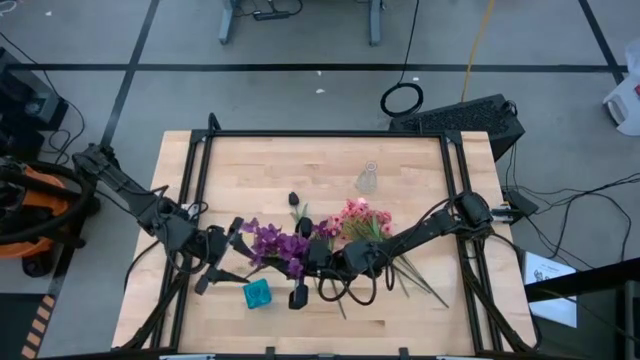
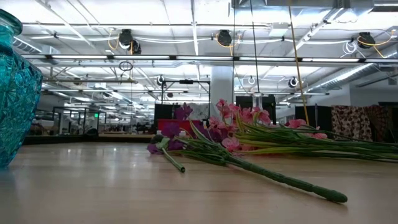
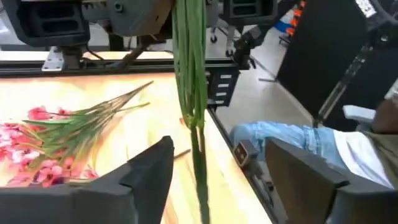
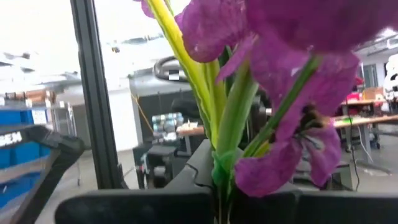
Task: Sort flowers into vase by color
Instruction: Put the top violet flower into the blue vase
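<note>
A spray of purple flowers (image 1: 275,245) sits between my two grippers, near the table's front. My right gripper (image 1: 306,262) is shut on it, and the blossoms (image 4: 292,37) fill the right wrist view. My left gripper (image 1: 228,248) is open just left of the spray. In the left wrist view the green stems (image 3: 191,87) run between its spread fingers (image 3: 149,177) without touching them. A bunch of pink flowers (image 1: 355,220) lies on the table behind my right gripper, stems fanned toward the right. A small teal vase (image 1: 257,293) stands near the front edge. My right gripper pinches the purple spray's bundled green stems (image 4: 219,168) just below the blossoms, between its two fingers. The blossoms stick out beyond the fingertips. The stems' long end (image 3: 200,180) trails away from the hold, above the table's surface in the left wrist view.
A clear glass vase (image 1: 368,178) stands toward the table's far side, with a dark bud (image 1: 294,199) lying left of it. Loose stems (image 2: 280,177) and blossoms lie across the tabletop. A person's legs in jeans (image 3: 292,137) show beyond the table edge. Black rails (image 1: 200,170) frame the table.
</note>
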Tool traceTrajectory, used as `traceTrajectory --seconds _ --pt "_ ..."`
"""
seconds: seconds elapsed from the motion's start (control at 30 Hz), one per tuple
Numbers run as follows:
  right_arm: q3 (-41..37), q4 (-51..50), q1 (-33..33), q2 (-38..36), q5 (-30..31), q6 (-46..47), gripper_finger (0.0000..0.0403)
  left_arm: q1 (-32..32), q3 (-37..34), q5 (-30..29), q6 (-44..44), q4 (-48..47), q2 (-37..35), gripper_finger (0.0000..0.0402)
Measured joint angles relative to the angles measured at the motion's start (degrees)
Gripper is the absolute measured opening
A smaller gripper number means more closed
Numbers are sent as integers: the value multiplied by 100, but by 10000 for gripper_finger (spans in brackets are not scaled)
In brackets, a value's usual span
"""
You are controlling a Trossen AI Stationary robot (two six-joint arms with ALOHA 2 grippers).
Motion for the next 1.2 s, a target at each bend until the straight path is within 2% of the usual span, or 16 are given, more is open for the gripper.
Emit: traceTrajectory --seconds 0.23,0.37,0.57,0.77,1.07,1.2 --pt "905 -1808 15 -5 -23 149 3 -210 0 -67 -2 -590 -414 264" --pt "1285 -2427 36 -5 -35 196 3 -341 0 -346 -4 -917 -532 264" --pt "1357 -2343 50 -5 -323 298 4 -417 0 -815 -25 -1300 -546 264" --pt "1357 -2269 53 12 -336 559 5 -413 0 -1188 -142 -1643 -549 264" --pt "1357 -2245 53 20 -337 689 6 -413 0 -2441 -706 -2412 -553 264" --pt "1407 -2305 51 30 -337 662 6 -413 0 -2528 -730 -2454 -582 264"
